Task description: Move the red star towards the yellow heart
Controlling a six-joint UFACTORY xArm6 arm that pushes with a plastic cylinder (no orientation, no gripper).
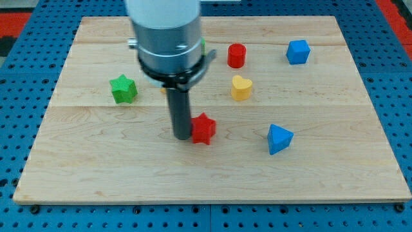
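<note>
The wooden board [212, 174] fills most of the view, and the arm's big grey housing [166, 32] hangs over its upper middle, hiding whatever lies behind it; only a sliver of green and a sliver of yellow peek out at its edges, too little to name. There is no pincer on this arm, only a dark rod [179, 109], so nothing is spread or pinched. My tip [182, 136] sits at the red star's [203, 129] left side, touching it or very nearly so. The star lies near the board's middle, and the yellow heart [241, 87] stands above it and to the view's right, a fair gap between them. That is where trouble may come, in my judgement: the tip is placed to shove the star straight to the right, which would carry it below the heart and on toward the blue pyramid [279, 138]. Contact on one of the star's points could also spin it or let it slip off the rod. A push that runs too long might knock the heart into the red cylinder [237, 55] just above it. The blue cube [298, 51] and the green star [123, 89] lie well apart from all this.
</note>
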